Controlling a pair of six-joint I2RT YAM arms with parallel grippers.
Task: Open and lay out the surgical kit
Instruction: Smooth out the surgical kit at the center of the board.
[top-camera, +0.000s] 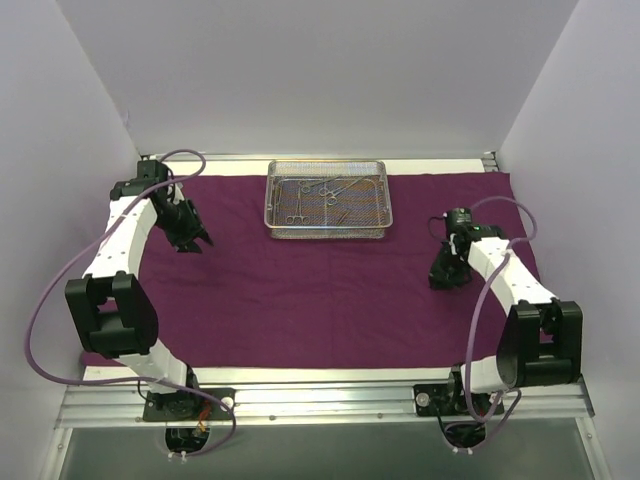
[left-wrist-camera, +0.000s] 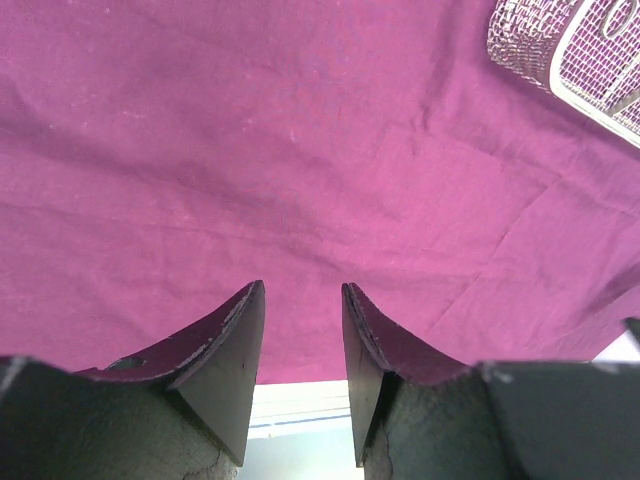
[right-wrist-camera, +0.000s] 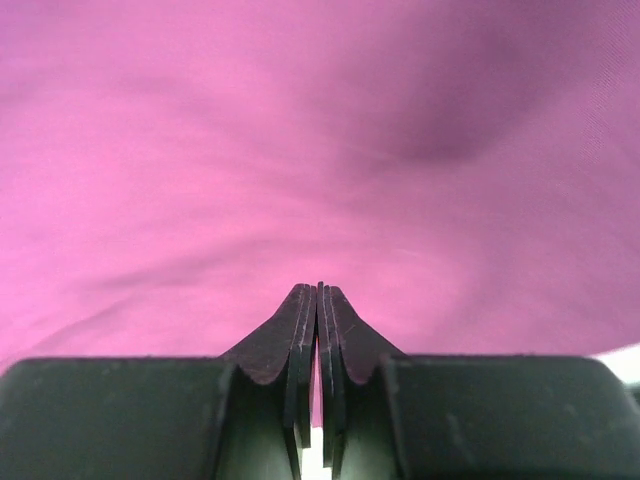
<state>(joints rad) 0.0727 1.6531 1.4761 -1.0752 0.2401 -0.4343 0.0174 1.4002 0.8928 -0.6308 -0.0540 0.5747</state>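
The dark purple cloth wrap (top-camera: 310, 290) lies spread flat over the table. The silver wire-mesh tray (top-camera: 327, 199) sits on it at the back middle, with several thin silver forceps (top-camera: 322, 192) inside. The tray's corner shows in the left wrist view (left-wrist-camera: 560, 50) at top right. My left gripper (top-camera: 196, 243) hangs over the cloth's left part, left of the tray; its jaws stand open and empty (left-wrist-camera: 303, 290) above the cloth (left-wrist-camera: 300, 150). My right gripper (top-camera: 441, 280) is over the cloth's right part; its jaws are shut with nothing between them (right-wrist-camera: 318, 288), close above the cloth (right-wrist-camera: 300, 150).
White walls close in the back and both sides. A metal rail (top-camera: 320, 400) runs along the near edge with both arm bases. Purple cables (top-camera: 45, 300) loop beside each arm. The cloth's near edge ends at a white strip of table (top-camera: 300, 375).
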